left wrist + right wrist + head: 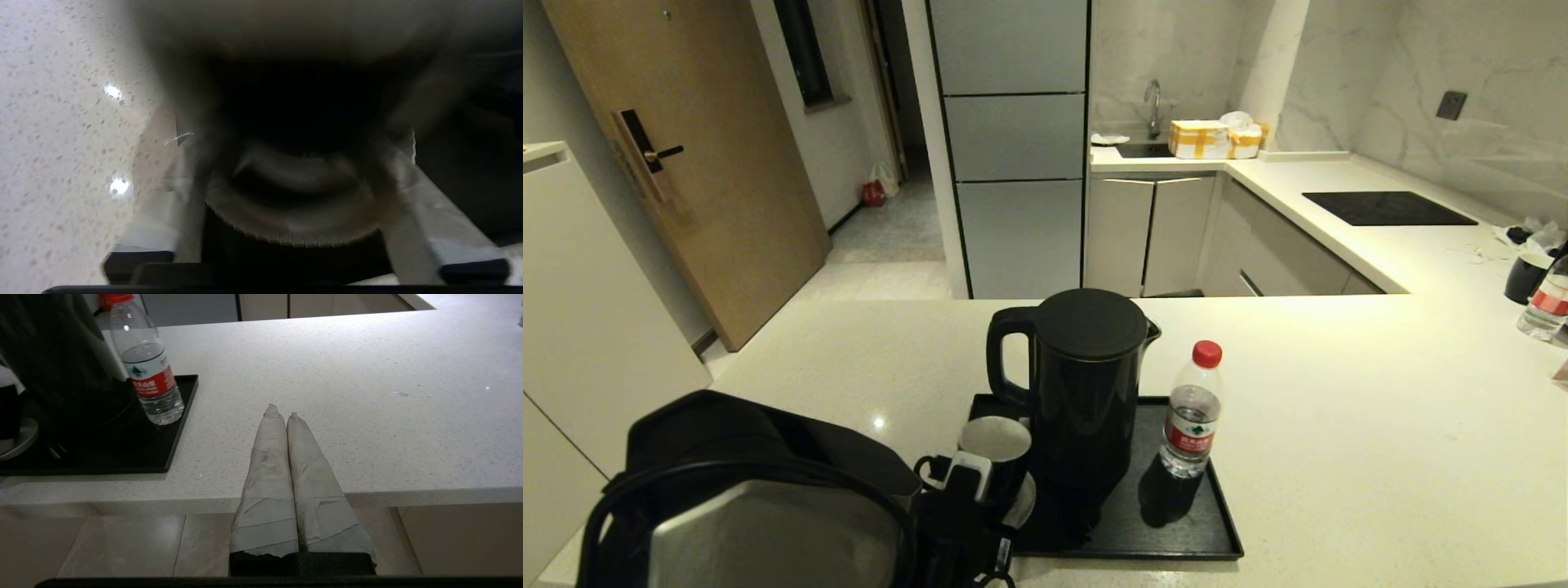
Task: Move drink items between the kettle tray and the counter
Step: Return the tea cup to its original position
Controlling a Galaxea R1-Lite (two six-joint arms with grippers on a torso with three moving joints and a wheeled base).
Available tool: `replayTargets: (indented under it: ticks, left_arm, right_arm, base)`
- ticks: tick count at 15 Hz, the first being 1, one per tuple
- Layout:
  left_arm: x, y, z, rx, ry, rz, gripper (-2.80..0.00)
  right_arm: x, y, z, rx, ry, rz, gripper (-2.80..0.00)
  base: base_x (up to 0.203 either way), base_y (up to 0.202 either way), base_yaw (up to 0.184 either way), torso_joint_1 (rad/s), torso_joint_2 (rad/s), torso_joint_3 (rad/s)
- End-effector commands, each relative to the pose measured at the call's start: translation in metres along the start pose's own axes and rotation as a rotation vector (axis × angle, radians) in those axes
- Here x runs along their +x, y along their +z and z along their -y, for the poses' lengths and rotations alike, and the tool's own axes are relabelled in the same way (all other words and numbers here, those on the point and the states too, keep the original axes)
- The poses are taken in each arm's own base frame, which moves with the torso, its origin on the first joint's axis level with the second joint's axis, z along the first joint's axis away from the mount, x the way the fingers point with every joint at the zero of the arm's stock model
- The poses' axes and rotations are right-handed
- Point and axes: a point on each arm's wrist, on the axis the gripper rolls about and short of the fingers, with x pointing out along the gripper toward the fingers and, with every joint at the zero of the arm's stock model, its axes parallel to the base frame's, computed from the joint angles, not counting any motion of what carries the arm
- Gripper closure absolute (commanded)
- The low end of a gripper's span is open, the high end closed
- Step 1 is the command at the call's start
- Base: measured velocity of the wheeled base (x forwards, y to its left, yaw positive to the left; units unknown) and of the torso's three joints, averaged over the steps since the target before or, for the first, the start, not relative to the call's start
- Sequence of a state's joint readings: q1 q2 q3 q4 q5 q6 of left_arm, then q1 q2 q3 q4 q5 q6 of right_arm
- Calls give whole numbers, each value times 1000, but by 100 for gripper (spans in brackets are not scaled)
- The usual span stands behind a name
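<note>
Counter (1339, 408) of pale speckled stone is carrying the tray (1176, 531), where kettle (1086, 392), bottle (1191, 412) and cup (996, 449) are standing. Left gripper (968, 482) is straddling the cup, fingers apart; right gripper (281, 412) is hanging pressed together at the counter's near edge. Hob (1388, 208) and sink (1143, 149) are sitting behind.

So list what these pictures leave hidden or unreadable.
- Head view: the left hand covers the cup's near side, so its grip is unclear.
- Left wrist view: the cup fills it, blurred.
- Head view: the right hand is absent.
- Bottle label print is too small.
</note>
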State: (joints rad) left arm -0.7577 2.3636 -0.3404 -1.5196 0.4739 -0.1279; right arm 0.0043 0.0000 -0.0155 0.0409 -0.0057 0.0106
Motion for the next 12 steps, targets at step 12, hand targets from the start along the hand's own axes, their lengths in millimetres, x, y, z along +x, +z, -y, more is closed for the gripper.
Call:
replayTargets:
  ticks: [12]
  left_arm:
    - [0, 0, 2, -5, -3, 7, 0]
  right_arm:
    - [0, 0, 0, 0, 0, -2, 0]
  base:
    - [0, 0, 0, 0, 0, 0]
